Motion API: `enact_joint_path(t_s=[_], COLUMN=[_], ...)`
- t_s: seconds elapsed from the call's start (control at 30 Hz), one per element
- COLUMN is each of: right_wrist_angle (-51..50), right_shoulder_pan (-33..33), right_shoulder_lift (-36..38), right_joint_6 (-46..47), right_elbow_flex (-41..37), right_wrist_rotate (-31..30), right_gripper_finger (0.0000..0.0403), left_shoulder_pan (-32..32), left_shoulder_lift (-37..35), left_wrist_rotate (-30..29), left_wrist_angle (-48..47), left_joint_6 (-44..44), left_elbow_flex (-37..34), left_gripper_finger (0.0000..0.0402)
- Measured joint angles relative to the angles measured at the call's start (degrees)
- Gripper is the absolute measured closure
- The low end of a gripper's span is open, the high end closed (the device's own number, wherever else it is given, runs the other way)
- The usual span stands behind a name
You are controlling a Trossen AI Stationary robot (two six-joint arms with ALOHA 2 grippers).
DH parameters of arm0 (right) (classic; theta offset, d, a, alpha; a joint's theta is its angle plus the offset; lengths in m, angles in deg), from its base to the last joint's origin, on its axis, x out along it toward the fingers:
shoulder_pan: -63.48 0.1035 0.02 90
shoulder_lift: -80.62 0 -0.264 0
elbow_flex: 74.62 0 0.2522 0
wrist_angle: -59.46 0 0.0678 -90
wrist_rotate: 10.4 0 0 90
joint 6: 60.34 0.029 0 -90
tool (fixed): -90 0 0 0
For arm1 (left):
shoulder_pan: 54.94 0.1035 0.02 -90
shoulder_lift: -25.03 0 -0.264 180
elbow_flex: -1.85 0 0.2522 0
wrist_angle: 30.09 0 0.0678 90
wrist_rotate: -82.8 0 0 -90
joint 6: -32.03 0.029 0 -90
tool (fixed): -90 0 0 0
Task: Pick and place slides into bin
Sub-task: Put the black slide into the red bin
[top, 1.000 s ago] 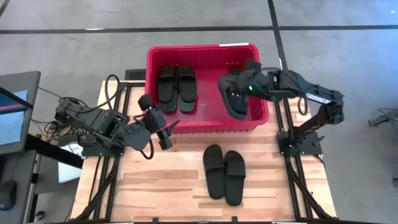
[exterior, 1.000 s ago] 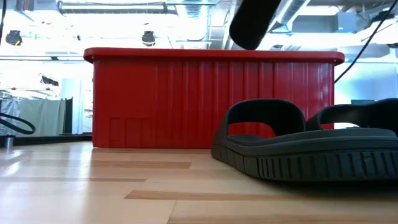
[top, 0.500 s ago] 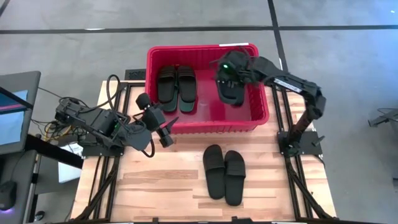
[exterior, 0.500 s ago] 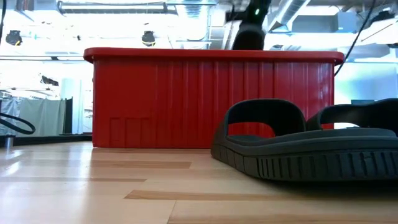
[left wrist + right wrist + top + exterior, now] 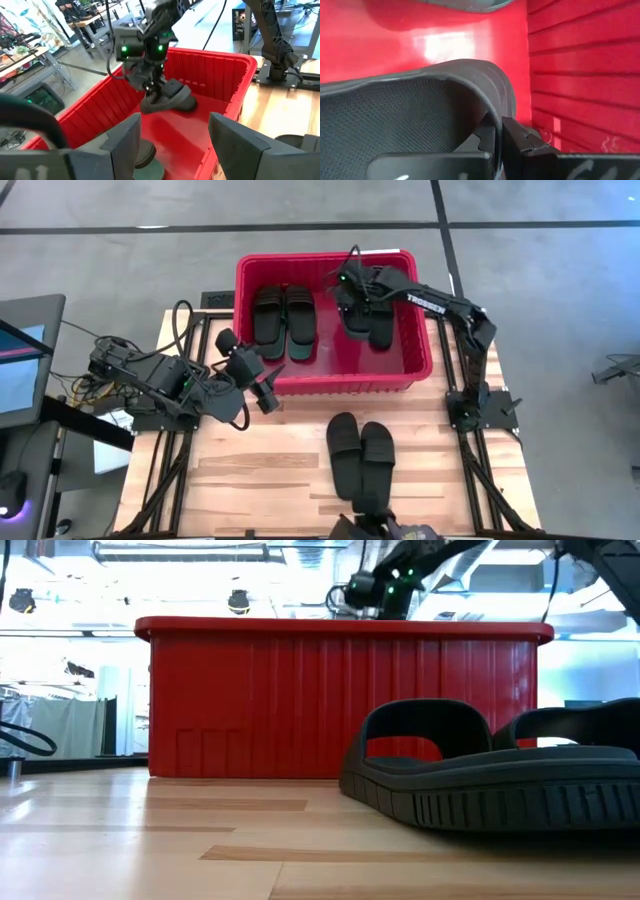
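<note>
The red bin (image 5: 420, 360) stands at the table's far side, and also shows in the low view (image 5: 300, 700). A dark pair of slides (image 5: 285, 323) lies on its floor at the left. My right gripper (image 5: 352, 298) is down inside the bin's far right part, shut on a black slide (image 5: 167, 99). Another black pair (image 5: 360, 458) lies sole-down on the table, near the front edge. My left gripper (image 5: 268, 388) hangs open and empty just outside the bin's near left wall. My right gripper pinches the slide's raised sole rim (image 5: 492, 107) between its two fingers (image 5: 520, 140), at one end of the slide. The fingers come from above, pointing down into the bin. The slide hangs tilted below them; whether its low end touches the bin's floor I cannot tell.
The black pair on the table fills the low view's right (image 5: 490, 780). A dark thing (image 5: 385, 528) shows at the table's near edge. Bare wood lies left and right of the pair. A monitor (image 5: 25, 360) stands beyond the table's left side.
My right gripper has carried the black slide from above the bin's near right part toward its far side and a little left, and down below the rim. The slide, earlier high over the bin, now sits inside it.
</note>
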Motion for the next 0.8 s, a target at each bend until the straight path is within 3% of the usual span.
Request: enact_joint_path(t_s=[0.33,0.8], right_wrist_angle=[3.3,8.4], right_shoulder_pan=[-1.6,-5.4], right_shoulder_lift=[-5.4,-5.5], right_joint_6=[-5.4,-6.2], right_elbow_flex=[0.0,-0.5], right_wrist_rotate=[1.1,1.2], right_gripper_finger=[0.0402,0.0402], left_shoulder_pan=[0.9,3.2], left_shoulder_lift=[0.0,0.0], left_wrist_rotate=[-0.3,0.1], left_wrist_angle=[0.4,0.5], left_joint_6=[-1.9,-1.4], left_elbow_flex=[0.0,0.0], left_gripper_finger=[0.0182,0.0182])
